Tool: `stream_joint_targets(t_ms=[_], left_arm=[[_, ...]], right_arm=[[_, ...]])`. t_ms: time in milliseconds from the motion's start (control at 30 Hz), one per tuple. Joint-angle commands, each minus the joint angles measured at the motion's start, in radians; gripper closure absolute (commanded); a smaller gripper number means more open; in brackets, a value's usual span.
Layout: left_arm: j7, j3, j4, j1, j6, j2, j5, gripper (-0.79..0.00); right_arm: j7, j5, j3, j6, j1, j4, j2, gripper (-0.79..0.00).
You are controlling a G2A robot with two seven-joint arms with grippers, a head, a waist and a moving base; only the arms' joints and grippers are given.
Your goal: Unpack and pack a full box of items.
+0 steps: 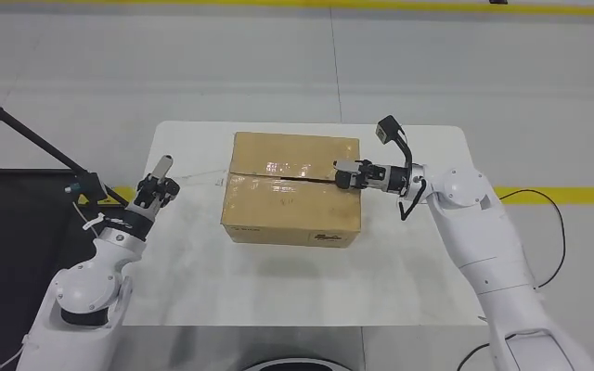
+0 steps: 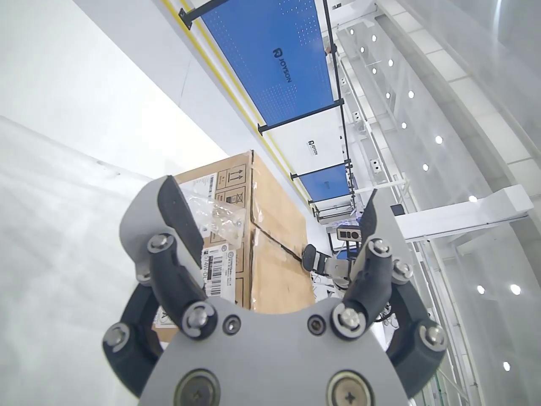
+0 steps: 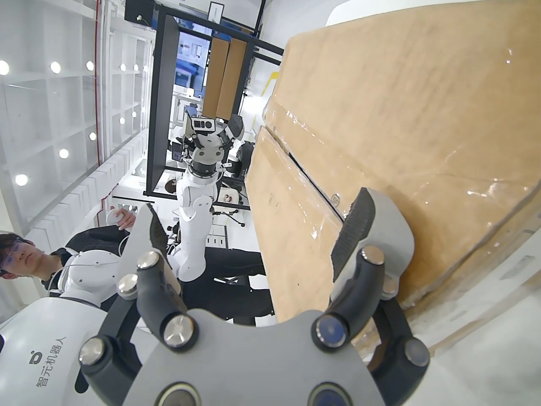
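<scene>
Fig. 1. A white table [image 1: 278, 278] is standing before me on a pale grey floor [image 1: 186, 65], which a yellow line [image 1: 575, 196] is crossing. Blue panels [image 2: 253, 23] are lining the far wall, and round ceiling lights [image 2: 438, 140] are shining overhead.

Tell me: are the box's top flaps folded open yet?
No, the flaps of the cardboard box lie flat and closed, meeting at a seam along its top.

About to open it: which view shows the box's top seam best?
Right wrist view: the seam runs close, its gap plain. Top view shows it small; left wrist view, slantwise and distant.
</scene>
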Motion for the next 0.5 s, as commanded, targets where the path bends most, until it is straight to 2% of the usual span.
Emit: stream_joint_targets(t_ms=[0, 200, 300, 467], left_arm=[[-0.015, 0.027, 0.023, 0.012, 0.006, -0.003, -0.018, -0.785], [0.024, 0.113, 0.111, 0.010, -0.003, -0.017, -0.057, -0.785], [0.053, 0.155, 0.185, -0.048, 0.001, -0.028, -0.121, -0.785], [0.124, 0.207, 0.325, -0.182, 0.013, -0.047, -0.201, -0.785]], right_arm=[[0.000, 0.000, 0.000, 0.000, 0.000, 0.000, 0.000, -0.785], [0.000, 0.000, 0.000, 0.000, 0.000, 0.000, 0.000, -0.785], [0.000, 0.000, 0.000, 0.000, 0.000, 0.000, 0.000, -0.785], [0.000, 0.000, 0.000, 0.000, 0.000, 0.000, 0.000, -0.785]])
